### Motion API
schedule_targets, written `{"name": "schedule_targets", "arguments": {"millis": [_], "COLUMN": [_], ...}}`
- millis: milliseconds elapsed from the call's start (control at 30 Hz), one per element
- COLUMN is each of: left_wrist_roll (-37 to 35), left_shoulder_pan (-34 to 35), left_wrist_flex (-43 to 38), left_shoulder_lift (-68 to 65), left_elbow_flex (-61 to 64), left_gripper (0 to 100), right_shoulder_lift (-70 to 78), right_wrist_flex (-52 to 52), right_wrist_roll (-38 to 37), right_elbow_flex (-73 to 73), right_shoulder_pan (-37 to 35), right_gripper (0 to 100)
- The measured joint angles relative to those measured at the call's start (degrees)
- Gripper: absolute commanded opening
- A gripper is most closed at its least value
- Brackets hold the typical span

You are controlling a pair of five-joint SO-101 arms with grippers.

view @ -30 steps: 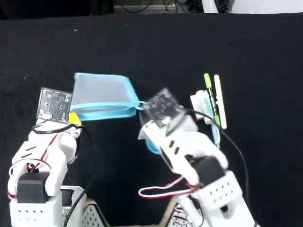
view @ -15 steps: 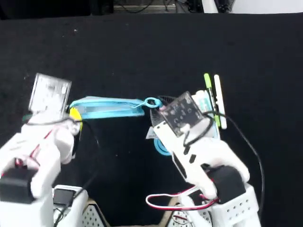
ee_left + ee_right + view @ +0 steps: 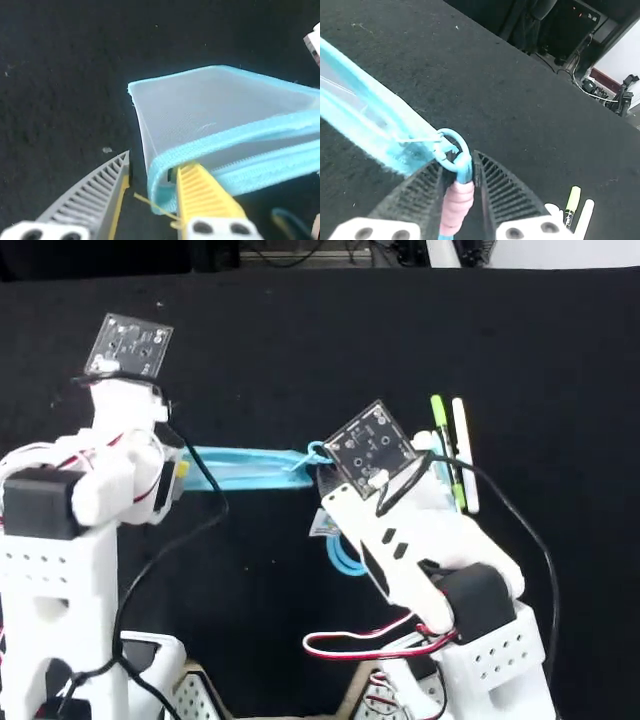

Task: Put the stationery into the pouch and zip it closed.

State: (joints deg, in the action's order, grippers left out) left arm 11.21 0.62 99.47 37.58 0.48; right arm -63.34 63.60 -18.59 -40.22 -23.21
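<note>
The translucent pouch [image 3: 245, 468] with blue trim hangs edge-on above the black table, stretched between both arms. My left gripper [image 3: 172, 478] is opening at its left end; in the left wrist view the yellow finger [image 3: 200, 197] sits at the zipper lip of the pouch [image 3: 200, 115], the grey finger [image 3: 100, 192] beside the corner. My right gripper [image 3: 457, 162] is shut on the zipper pull, its blue ring [image 3: 451, 147] just past the fingertips. A green pen [image 3: 440, 440] and a white pen [image 3: 463, 450] lie with other stationery to the right of the right gripper [image 3: 322, 462].
A blue strap loop [image 3: 342, 552] hangs under the right arm. The pens lie close by its wrist. Cables and dark equipment [image 3: 555, 35] sit beyond the table's far edge. The arm bases [image 3: 60, 640] stand at the near edge.
The left arm has risen and lifted the pouch's left end, turning the pouch from flat to edge-on. The right gripper shifted right with the zipper pull.
</note>
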Motion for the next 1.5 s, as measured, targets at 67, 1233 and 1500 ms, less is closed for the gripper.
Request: {"name": "schedule_targets", "arguments": {"millis": [67, 1233, 1500], "left_wrist_roll": [0.0, -2.0, -1.9], "left_shoulder_pan": [0.0, -0.7, -1.3], "left_wrist_flex": [-1.1, -20.4, -22.2], "left_shoulder_lift": [0.0, 30.9, 31.1], "left_elbow_flex": [0.0, 35.9, 36.0], "left_gripper": [14, 3, 3], "right_shoulder_lift": [0.0, -0.1, -0.1], "right_wrist_flex": [0.0, 2.0, 2.0], "right_wrist_roll": [0.0, -6.2, -6.2], "right_elbow_flex": [0.0, -5.6, -6.3], "right_shoulder_pan": [0.0, 5.2, 10.3], "right_gripper": [1.1, 1.1, 1.1]}}
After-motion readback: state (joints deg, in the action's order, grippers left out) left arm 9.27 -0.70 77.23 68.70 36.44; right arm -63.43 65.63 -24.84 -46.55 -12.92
